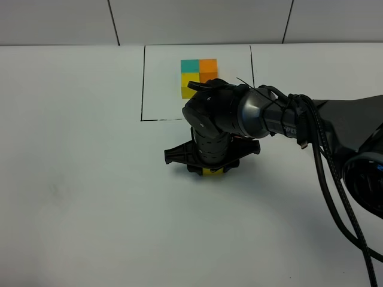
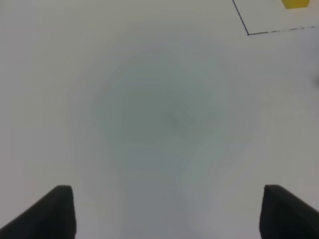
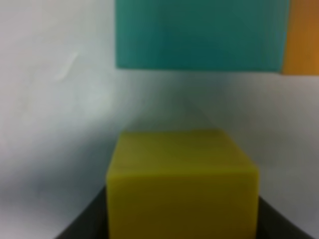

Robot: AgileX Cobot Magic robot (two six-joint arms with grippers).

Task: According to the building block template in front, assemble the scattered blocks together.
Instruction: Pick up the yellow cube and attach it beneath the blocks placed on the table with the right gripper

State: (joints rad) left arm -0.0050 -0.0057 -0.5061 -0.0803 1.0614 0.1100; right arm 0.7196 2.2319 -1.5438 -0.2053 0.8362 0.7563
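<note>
The building block template (image 1: 199,73) lies at the back: teal, orange and yellow cubes joined in an L inside a thin black frame (image 1: 142,84). My right gripper (image 1: 209,170) reaches to the table's middle and is shut on the yellow block (image 1: 212,171), which fills the near part of the right wrist view (image 3: 182,184). Just beyond it, with a small gap, the teal block (image 3: 199,35) and orange block (image 3: 301,37) sit side by side; the arm hides both in the exterior view. My left gripper (image 2: 167,191) hangs open over bare table, holding nothing.
The right arm and its black cables (image 1: 323,155) cross the right half of the white table (image 1: 78,197). In the left wrist view a corner of the black frame (image 2: 247,32) and the template's yellow cube (image 2: 295,3) show.
</note>
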